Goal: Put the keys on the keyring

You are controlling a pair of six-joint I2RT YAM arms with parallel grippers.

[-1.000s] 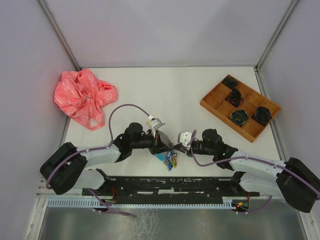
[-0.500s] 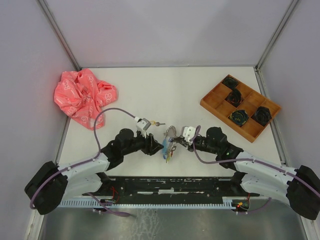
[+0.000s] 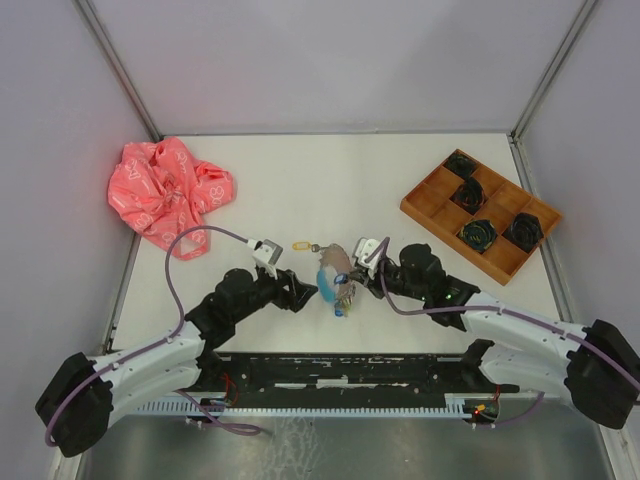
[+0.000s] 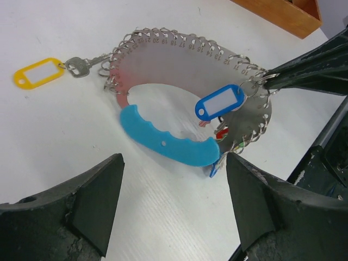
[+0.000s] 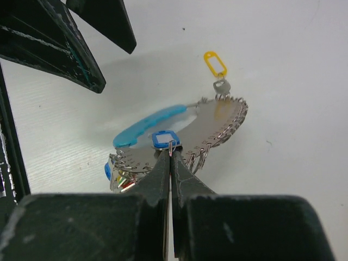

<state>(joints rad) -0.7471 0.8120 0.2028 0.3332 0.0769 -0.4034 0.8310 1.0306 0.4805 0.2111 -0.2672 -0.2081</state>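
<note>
Now the left fingers (image 4: 81,201) stand apart just before the keyring (image 4: 179,70), which lies near the middle of the tabletop. The right fingers (image 5: 157,174) are clamped on the small ring (image 4: 255,81) beside the blue tag (image 4: 220,101); I think they should keep it steady. Beyond, a yellow-tagged key (image 4: 81,66) lies on the table. Since a second ago, the left arm drew back.

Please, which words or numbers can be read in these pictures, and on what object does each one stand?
"20 19 18 17 16 15 14 13": along the rim of the metal key plate; the further numbers are blurred.
Yellow tag and blue tag: labels blank.
</note>
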